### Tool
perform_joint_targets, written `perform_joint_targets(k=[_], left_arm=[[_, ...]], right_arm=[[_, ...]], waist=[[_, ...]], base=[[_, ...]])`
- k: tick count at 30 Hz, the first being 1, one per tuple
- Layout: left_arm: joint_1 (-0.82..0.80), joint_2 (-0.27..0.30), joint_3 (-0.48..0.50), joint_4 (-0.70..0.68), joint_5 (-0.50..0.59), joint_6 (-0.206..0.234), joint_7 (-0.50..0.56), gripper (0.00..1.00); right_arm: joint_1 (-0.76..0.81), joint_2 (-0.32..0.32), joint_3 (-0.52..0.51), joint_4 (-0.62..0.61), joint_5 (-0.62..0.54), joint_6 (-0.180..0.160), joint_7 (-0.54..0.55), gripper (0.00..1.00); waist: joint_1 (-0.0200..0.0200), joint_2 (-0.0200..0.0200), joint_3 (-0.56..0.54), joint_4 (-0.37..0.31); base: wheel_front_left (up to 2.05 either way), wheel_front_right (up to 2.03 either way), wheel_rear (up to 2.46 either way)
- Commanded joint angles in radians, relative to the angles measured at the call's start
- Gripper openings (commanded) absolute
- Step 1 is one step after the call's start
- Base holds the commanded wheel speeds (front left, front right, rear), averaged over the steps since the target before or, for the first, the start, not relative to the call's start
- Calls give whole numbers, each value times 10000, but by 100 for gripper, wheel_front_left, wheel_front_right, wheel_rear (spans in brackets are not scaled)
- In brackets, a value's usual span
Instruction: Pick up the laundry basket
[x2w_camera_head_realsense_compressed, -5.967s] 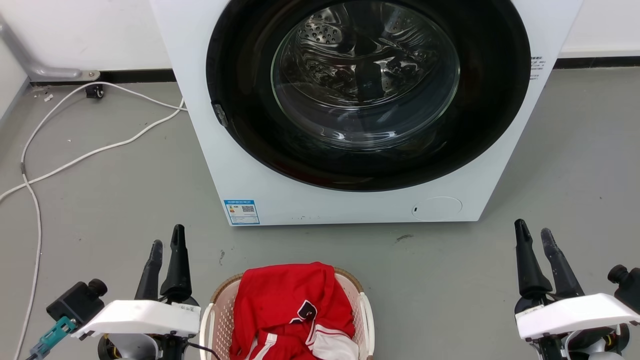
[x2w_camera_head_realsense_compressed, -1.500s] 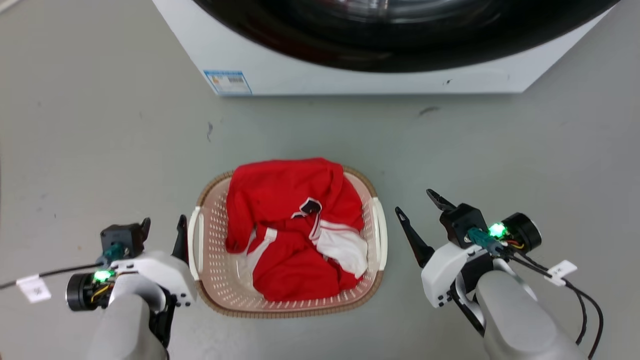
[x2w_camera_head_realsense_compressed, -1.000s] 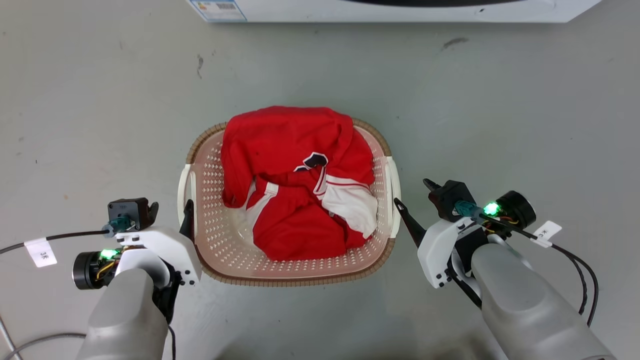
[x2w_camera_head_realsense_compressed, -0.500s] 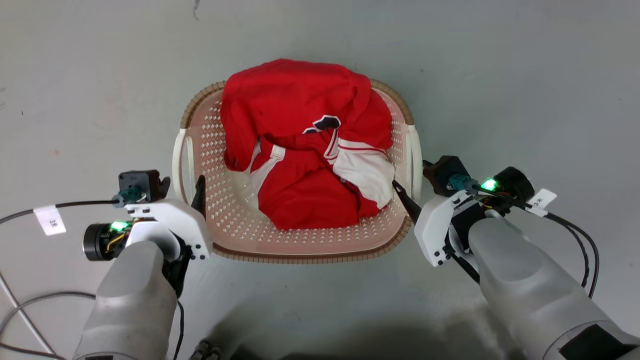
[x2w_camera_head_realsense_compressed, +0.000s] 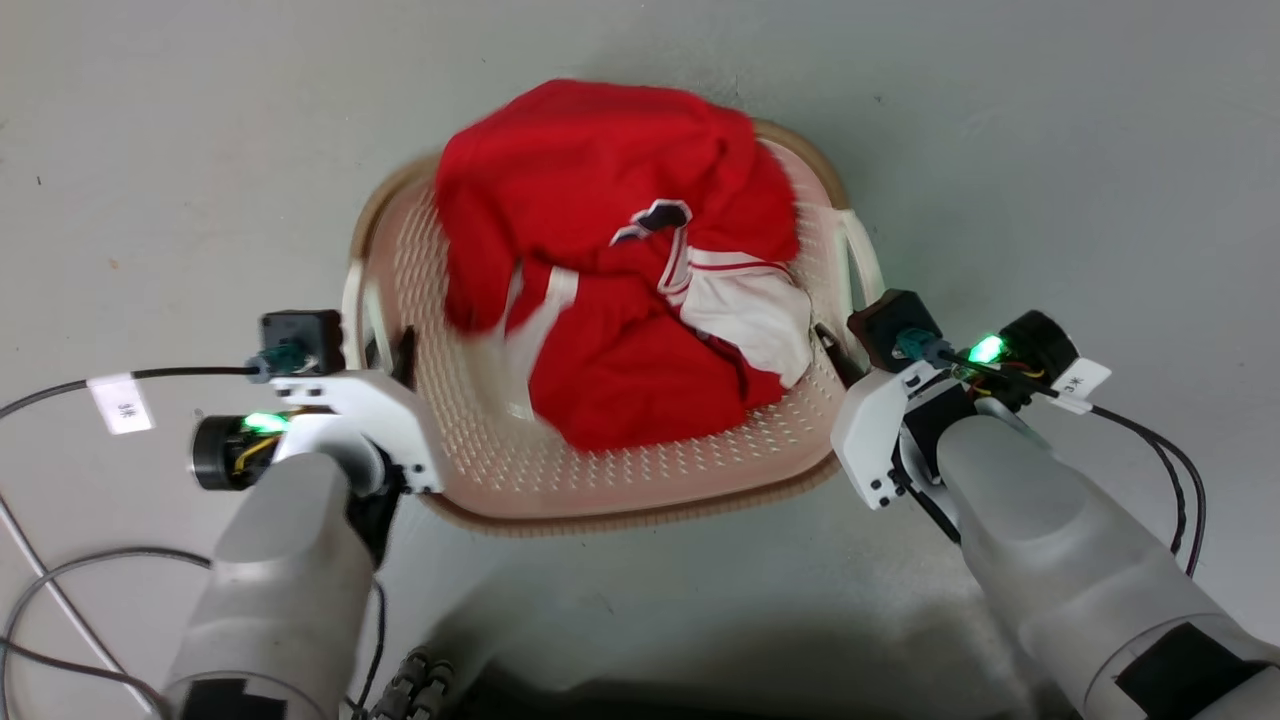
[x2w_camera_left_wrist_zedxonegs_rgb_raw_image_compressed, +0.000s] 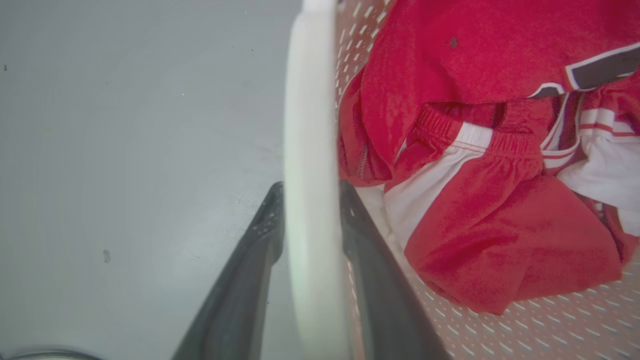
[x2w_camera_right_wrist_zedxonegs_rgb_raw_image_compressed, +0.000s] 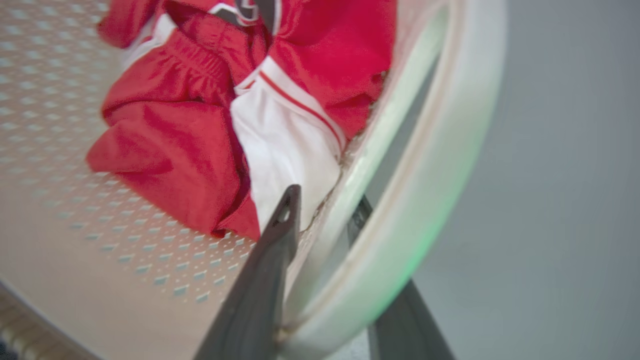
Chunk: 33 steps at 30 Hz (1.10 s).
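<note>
Head cam looks steeply down on the whole laundry basket (x2w_camera_head_realsense_compressed: 620, 478) from above; wrist cams sit very close, sighting along the left handle (x2w_camera_left_wrist_zedxonegs_rgb_raw_image_compressed: 310, 150) and the right handle (x2w_camera_right_wrist_zedxonegs_rgb_raw_image_compressed: 442, 165), all sharing the red sportswear (x2w_camera_head_realsense_compressed: 600, 190).

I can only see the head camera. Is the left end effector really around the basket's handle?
Observer: Yes. In the left wrist view, the left end effector has the white left handle squeezed between its two fingers.
Operator: What about the right one?
Observer: The right end effector pinches the side of the basket. One finger is inside beside the white cloth, and the other is outside behind the right handle.
</note>
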Motion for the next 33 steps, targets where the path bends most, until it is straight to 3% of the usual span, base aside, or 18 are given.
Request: perform_joint_targets(k=[1, 11, 27, 33], left_arm=[[-117, -75, -17, 23, 0, 34, -26, 0], [571, -260, -411, 297, -180, -76, 81, 0], [2207, -338, -1753, 308, -1275, -95, 1274, 0], [2650, -111, -2491, 88, -1897, -96, 1896, 0]], right_arm=[[-197, -15, 112, 58, -67, 8, 26, 0], [416, -11, 676, 202, 501, 25, 129, 0], [2286, 10, 1826, 32, 2232, 25, 1338, 0], [2798, 7, 2230, -72, 2862, 25, 1982, 0]], waist=[[0, 1, 3, 9], [0, 1, -1238, -144], [0, 1, -4847, -1101], [0, 1, -5988, -1502]], base=[[0, 0, 0], [0, 0, 0], [0, 0, 0], [0, 0, 0]])
